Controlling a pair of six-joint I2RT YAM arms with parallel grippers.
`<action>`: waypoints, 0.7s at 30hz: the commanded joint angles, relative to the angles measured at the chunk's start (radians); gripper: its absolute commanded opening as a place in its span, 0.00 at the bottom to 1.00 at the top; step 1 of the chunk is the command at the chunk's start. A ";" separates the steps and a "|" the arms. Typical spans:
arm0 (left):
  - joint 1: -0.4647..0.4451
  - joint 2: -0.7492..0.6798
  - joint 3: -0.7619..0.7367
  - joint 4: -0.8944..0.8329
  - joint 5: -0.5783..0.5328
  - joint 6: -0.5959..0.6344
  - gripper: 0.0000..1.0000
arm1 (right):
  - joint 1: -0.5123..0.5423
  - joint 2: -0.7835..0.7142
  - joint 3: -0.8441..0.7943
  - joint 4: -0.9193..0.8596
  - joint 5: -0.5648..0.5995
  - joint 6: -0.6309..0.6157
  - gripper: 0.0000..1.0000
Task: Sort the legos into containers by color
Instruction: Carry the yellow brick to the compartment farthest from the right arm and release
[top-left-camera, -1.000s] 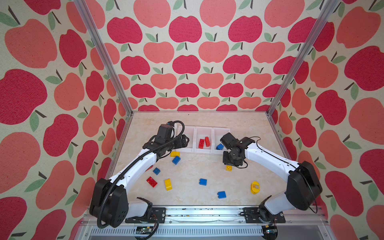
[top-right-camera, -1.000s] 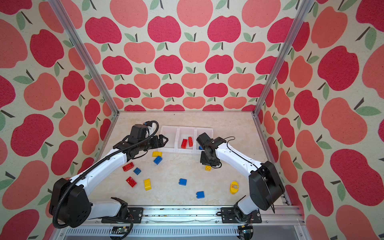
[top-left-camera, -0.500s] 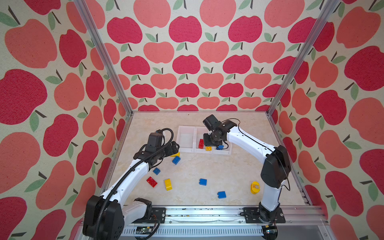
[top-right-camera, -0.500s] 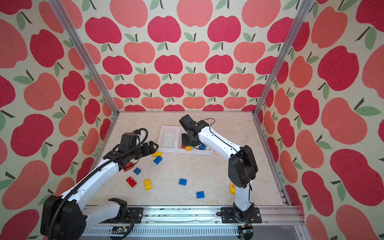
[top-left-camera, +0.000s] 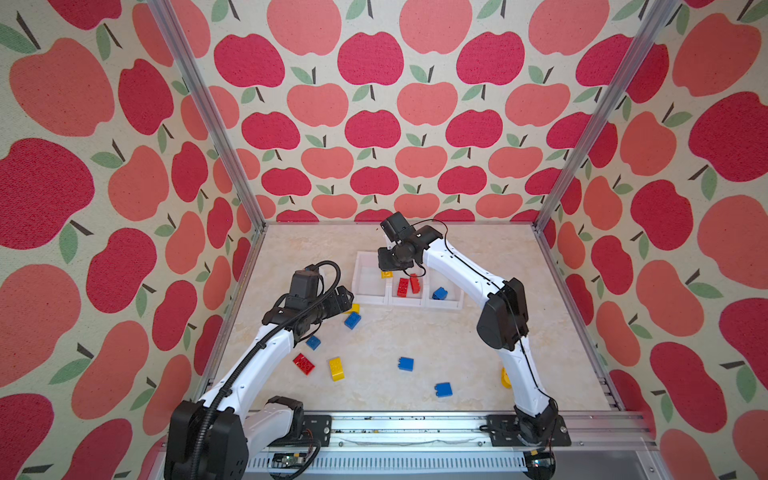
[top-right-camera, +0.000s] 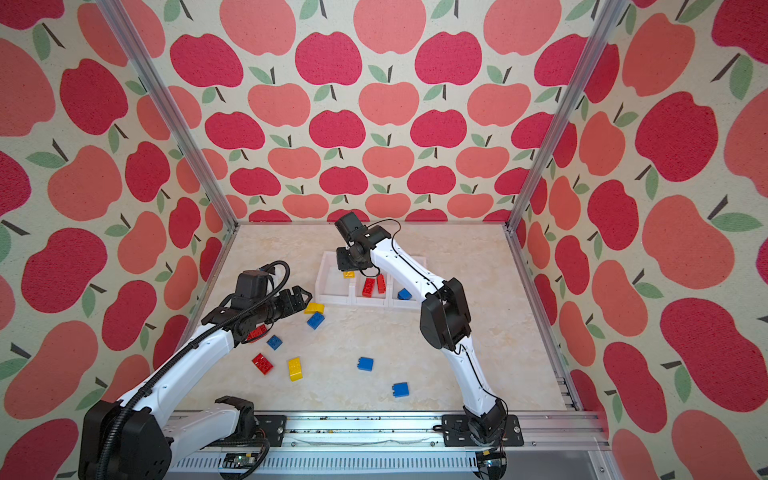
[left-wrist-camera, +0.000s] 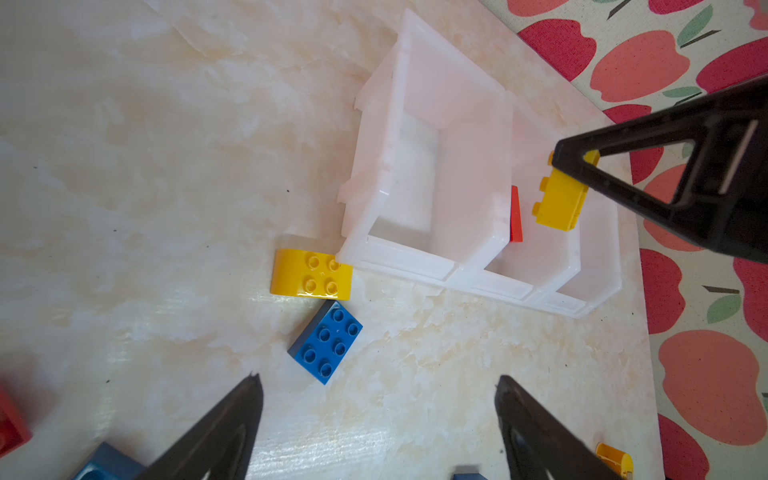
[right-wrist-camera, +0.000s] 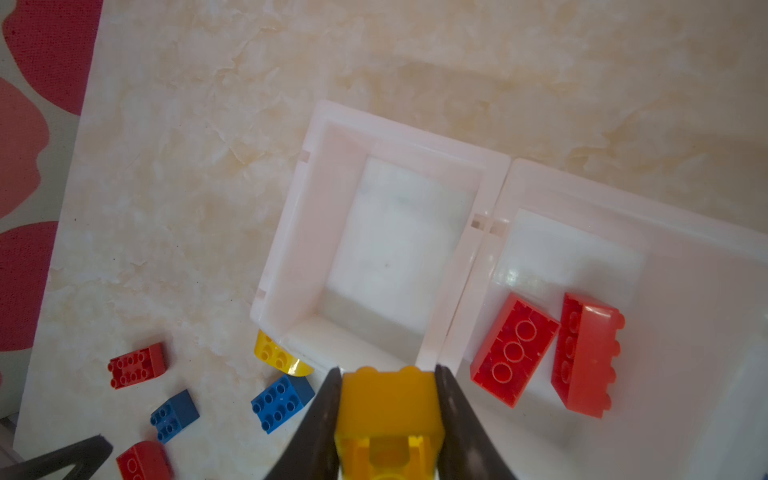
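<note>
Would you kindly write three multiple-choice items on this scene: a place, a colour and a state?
1. In both top views, which bin of the containers holds the two red bricks? A left; B middle; C right.
2. What colour is the brick in the right hand? A red; B blue; C yellow.
3. The left hand is: A open, empty; B shut on a blue brick; C shut on a red brick.
1 B: both lie in the middle bin. 2 C: a yellow brick sits between its jaws. 3 A: its jaws stand apart, nothing between.
</note>
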 joint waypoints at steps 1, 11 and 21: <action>0.008 -0.017 -0.014 -0.038 -0.001 -0.007 0.90 | 0.011 0.080 0.117 -0.029 -0.029 -0.030 0.23; 0.011 -0.017 -0.017 -0.042 -0.006 -0.016 0.90 | 0.017 0.223 0.246 -0.063 -0.044 -0.038 0.26; 0.010 -0.015 -0.014 -0.028 -0.010 -0.027 0.91 | 0.017 0.216 0.246 -0.064 -0.049 -0.054 0.52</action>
